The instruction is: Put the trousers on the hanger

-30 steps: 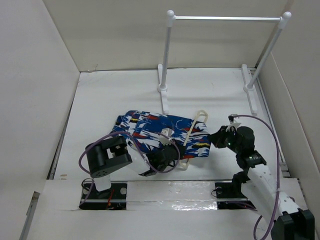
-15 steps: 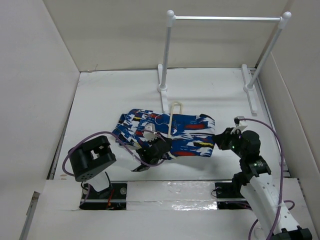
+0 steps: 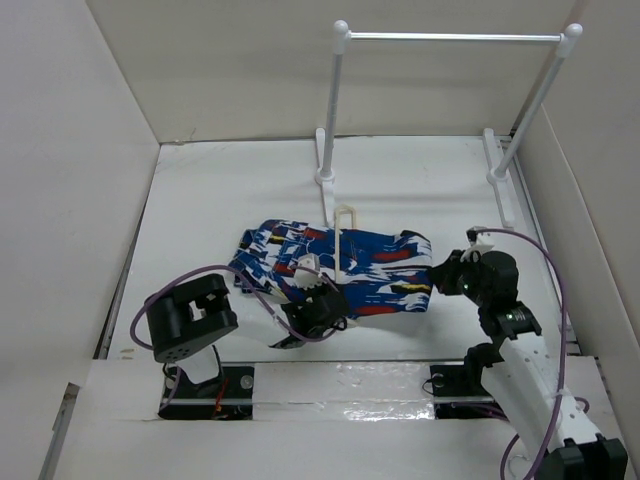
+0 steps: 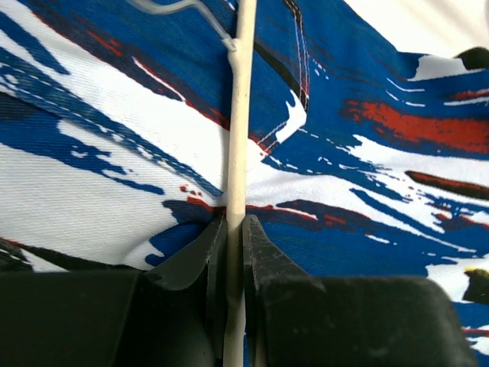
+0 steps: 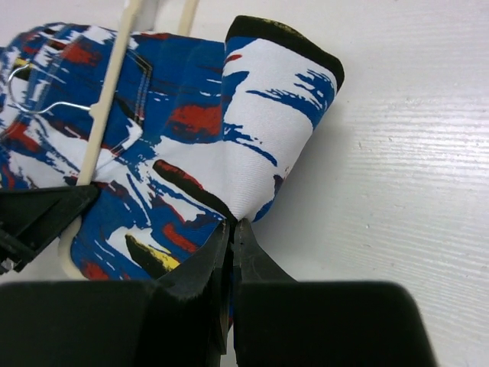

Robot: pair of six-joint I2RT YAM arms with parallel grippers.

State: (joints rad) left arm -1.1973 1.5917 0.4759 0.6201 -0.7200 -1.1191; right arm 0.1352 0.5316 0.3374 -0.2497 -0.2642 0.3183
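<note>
We see the trousers (image 3: 385, 262) lying in a folded bundle on the white table (image 3: 230, 190). They are in front of the garment rail (image 3: 450, 37) and between the 2 grippers. The fabric is bright blue with white, red, black and yellow strokes.

The hanger (image 4: 243, 115) lies over the trousers. 1 thin cream bar of it runs across the fabric from the near side to the far side. In the top view its far end comes out past the far edge of the bundle, near the foot of the left post of the rail. In the left wrist view, the slim metal hook (image 4: 219, 30) meets this bar on top of the cloth. We cannot tell whether the trousers pass through the triangle of the hanger or only lie under it.

The left gripper (image 4: 234, 223) is at the near left part of the bundle. Its 2 fingers are pressed together on the cream bar, which sits tightly between them.

The right gripper (image 5: 232, 228) is at the right end of the trousers. Its jaws are closed and pinch the edge of a rolled fold, white and blue with a black border. This fold rises a little from the table.
</note>
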